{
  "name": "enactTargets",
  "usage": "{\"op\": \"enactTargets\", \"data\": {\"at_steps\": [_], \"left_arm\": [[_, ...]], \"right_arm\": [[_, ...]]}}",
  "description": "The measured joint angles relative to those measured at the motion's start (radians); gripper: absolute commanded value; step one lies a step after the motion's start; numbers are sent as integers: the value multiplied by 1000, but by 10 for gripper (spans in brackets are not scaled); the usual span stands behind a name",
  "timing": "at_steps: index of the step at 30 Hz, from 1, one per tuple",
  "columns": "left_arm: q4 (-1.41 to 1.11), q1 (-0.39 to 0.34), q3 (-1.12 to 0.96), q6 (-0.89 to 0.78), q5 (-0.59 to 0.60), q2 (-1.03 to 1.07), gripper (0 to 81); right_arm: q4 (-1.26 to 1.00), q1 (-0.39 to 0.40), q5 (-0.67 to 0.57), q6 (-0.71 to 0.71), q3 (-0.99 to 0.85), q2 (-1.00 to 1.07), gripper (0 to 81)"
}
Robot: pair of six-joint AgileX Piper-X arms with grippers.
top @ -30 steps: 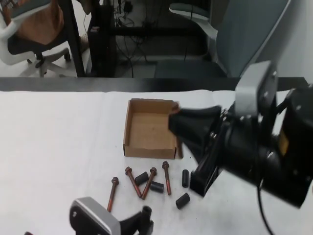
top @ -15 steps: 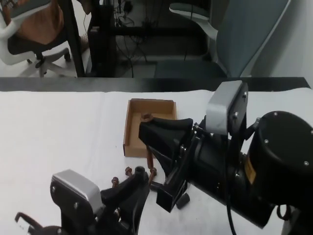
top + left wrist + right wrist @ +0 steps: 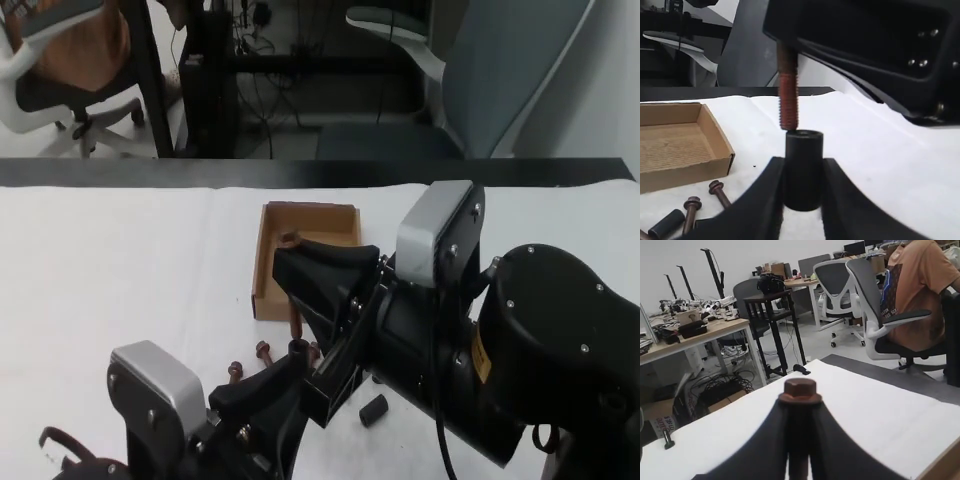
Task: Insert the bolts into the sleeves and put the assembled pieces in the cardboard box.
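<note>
Parts look stiff and slick: left gripper pinches the black cylindrical sleeve by its sides, right gripper the rust-red threaded bolt below its head.

White cloth covering my bench, grey-blue high-backed office chair beyond it, white-framed swivel chair off to my left, tangle of dark cables under a black-framed desk

White-covered bench bears the cardboard box, loose bolts and sleeves
</note>
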Motion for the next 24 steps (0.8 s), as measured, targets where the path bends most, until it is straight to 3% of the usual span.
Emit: {"op": "enactTargets", "data": {"at_steps": [15,22,24], "left_arm": [[-5,0,0,23,-59,0,18],[-52,40,0,26,-51,0,18],[-69,53,5,39,-34,3,18]], "right_arm": [[-19,16,-30,-1,0,18,6],[60,22,-34,25,0,18,1],[73,22,-33,26,-3,18,67]]}}
